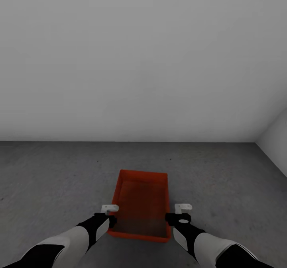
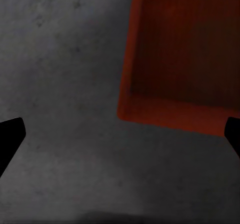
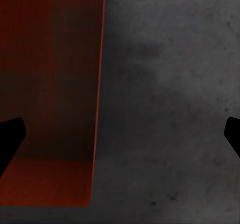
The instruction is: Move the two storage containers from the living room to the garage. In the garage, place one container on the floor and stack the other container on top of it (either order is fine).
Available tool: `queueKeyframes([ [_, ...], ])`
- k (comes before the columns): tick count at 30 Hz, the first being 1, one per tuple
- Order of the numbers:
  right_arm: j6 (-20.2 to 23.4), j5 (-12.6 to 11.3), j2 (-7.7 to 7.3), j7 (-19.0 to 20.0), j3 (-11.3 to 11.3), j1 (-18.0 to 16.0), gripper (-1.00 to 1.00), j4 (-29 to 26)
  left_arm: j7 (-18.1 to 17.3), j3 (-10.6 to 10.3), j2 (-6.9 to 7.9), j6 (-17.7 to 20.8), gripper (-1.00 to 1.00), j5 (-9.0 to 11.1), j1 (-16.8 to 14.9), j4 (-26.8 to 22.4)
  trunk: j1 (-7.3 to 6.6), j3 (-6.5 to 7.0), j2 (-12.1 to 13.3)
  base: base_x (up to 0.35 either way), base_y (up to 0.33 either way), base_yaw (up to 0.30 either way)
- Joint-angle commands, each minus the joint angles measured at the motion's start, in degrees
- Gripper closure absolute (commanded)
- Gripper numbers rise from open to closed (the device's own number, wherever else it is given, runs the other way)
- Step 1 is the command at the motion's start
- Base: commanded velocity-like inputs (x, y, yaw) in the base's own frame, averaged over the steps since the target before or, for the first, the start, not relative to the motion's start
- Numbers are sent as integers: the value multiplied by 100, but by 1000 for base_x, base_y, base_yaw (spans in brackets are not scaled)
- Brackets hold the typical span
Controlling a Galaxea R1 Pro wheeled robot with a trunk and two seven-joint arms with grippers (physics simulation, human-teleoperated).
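One storage container [image 1: 141, 204] sits on the floor [image 1: 59, 180] of the garage, an orange-red lidless bin with thin walls, its long side running away from the robot toward the plain white wall [image 1: 143, 61] ahead. I count just the one bin here, standing flat and upright on the dark grey mottled concrete, with nothing inside it that I can make out. Two arms reach down to it, one on each side. The left hand [image 1: 109, 208] hangs beside the bin's left wall near the close corner, and the right hand [image 1: 183, 208] hangs just off the right wall, a little apart from it. Both hands are released: in the left wrist view the two dark fingertips [image 2: 11, 134] stand far apart at the frame's edges, with the bin's corner [image 2: 170, 109] and bare concrete between them, and in the right wrist view the fingertips [image 3: 10, 134] are spread the same way, straddling the bin's wall [image 3: 97, 109] without closing on it. A second white wall [image 1: 275, 136] meets the first at a corner off to the right, where the floor runs up to both.
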Motion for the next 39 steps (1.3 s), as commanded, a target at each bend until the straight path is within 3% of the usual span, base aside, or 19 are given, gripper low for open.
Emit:
queueKeyframes([
  [1,-20,-60,2,-13,48,-3,-100,4,21,-8,-1,30,-100,24,0,-14,-1,-4,-2,0,0,0],
  [39,-15,-53,79,-23,56,-18,-100,215,25,1,1,33,-100,50,0,-8,-1,-4,-2,0,0,0],
])
